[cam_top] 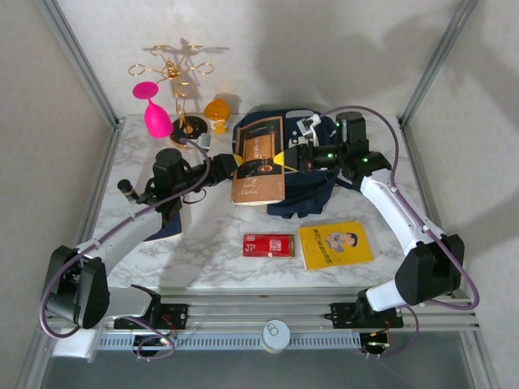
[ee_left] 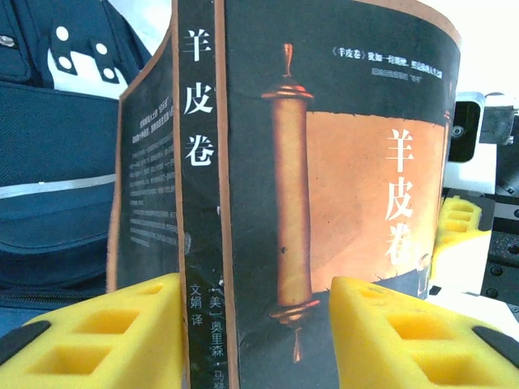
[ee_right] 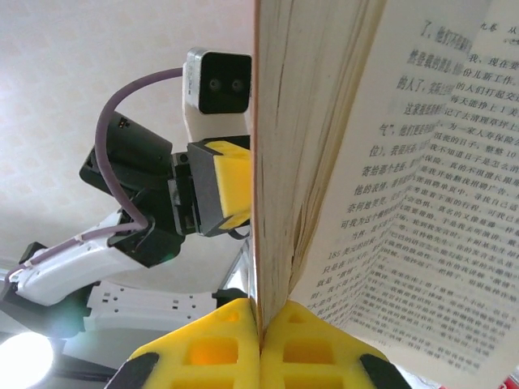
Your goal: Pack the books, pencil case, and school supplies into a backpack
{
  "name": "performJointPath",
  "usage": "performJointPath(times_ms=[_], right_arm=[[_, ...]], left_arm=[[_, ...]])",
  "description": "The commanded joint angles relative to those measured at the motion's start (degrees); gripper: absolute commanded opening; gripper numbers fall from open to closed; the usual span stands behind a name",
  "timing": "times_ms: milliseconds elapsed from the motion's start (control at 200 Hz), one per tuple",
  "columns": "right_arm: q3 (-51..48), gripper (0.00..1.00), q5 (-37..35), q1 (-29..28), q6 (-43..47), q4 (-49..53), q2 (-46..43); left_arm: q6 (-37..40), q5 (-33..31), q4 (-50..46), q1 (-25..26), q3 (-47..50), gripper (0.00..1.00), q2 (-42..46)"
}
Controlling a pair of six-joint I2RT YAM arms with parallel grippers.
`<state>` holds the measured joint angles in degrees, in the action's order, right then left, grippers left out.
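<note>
My left tool [ee_left: 255, 340] straddles the spine of the brown book [ee_left: 324, 162], half closed; whether it grips, I cannot tell. My right tool [ee_right: 259, 344] pinches one thin edge over the backpack [cam_top: 312, 198]. The fanned pages could tear or slip.

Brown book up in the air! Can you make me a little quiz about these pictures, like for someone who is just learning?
1. True or false: the yellow book is inside the backpack.
2. What colour is the box lying left of the yellow book on the table?
3. The right gripper is shut on: A) the box, B) the brown book's pages, C) nothing.

Key
1. False: it lies on the table.
2. Red.
3. B.
</note>
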<state>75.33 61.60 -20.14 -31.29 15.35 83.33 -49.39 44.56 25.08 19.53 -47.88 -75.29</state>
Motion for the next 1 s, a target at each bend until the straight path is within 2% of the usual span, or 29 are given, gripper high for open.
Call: performJointPath(times_ms=[0,215,375,501,646,796,936,996], right_arm=[[-0.34,0.0,2.95,-0.3,0.66,-2.88,-1.88],[-1.27,0.0,3.73,1.18,1.78,-1.49,-1.33],[-2.09,0.0,9.5,1.31,-0.14,-6.6,-3.3],[-4.14,0.0,12.79,3.64,-3.0,-10.33,-4.89],[-4.25,0.0,11.29,4.52,-0.64,-6.16,-3.66],[-4.87,0.0,10.73,6.52,-0.56,-6.16,-3.54],[-2.46,0.0,9.21,6.52,2.72,-1.32,-2.06],[-2.87,0.0,9.01,6.33,1.23,-3.48,-2.02]], left_arm=[[-3.12,2.72,8.33,0.77,-0.31,0.48,1.19],[-5.33,4.59,11.58,2.22,0.05,0.55,3.02],[-6.24,5.57,13.99,3.96,0.24,0.57,4.41],[-7.22,5.5,17.04,5.77,0.38,0.61,6.88],[-3.04,2.49,13.21,8.15,-0.79,0.64,9.13],[-2.66,0.51,13.19,8.31,0.06,0.69,10.62],[-4.16,0.49,12.25,9.18,-1.39,0.66,8.7],[-4.64,-0.72,13.09,9.93,-0.91,0.64,8.34]])
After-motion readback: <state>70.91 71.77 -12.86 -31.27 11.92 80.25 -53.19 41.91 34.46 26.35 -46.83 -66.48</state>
